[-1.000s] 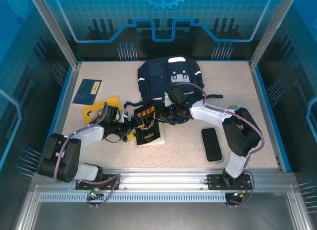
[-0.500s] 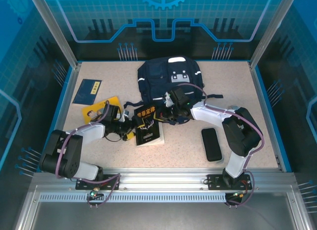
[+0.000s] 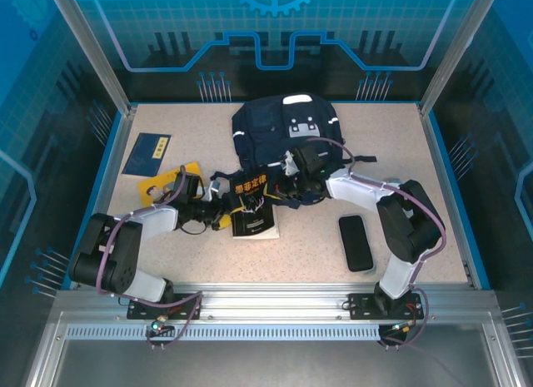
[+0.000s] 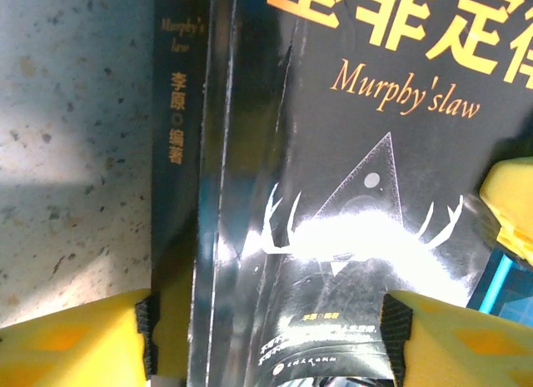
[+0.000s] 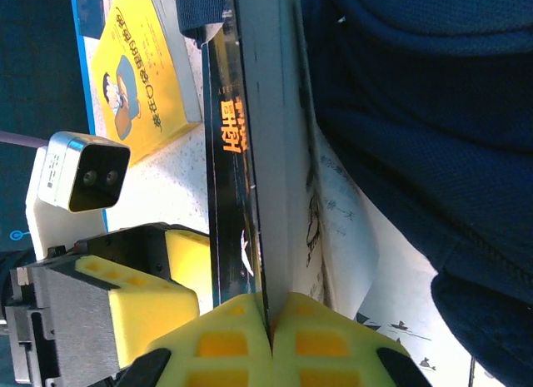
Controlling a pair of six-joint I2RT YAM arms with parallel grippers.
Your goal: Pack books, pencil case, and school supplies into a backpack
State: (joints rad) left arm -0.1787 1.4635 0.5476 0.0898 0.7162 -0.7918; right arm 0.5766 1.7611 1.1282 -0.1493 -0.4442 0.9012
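Nearest the arms, toward the right of the table [image 3: 321,258], a black oblong case [image 3: 356,243] lay flat and alone; it was probably the pencil case, though the views could not confirm that.

Further in, about mid-table, the black book [image 3: 254,214] with gold lettering lay just short of the backpack's near edge. The left gripper [image 4: 266,345] reached in from the left. Its yellow fingers stood well apart, one beside the spine and one over the cover, and no pinch on the book could be seen. The right gripper [image 5: 271,329] came from the backpack side with its pads pressed together on the edge of the book's front cover, lifting that cover off the pages.

Beyond, toward the left edge, the yellow book [image 3: 166,185] lay flat. The navy book [image 3: 147,154] lay past it, nearer the far-left corner.

The backpack [image 3: 279,125] sat against the middle of the far edge. Whether its mouth was open could not be told.

As a judgement, the packing had barely begun. Nothing could be seen inside the backpack. All three books and the case were out on the table, with only the black book in hand.
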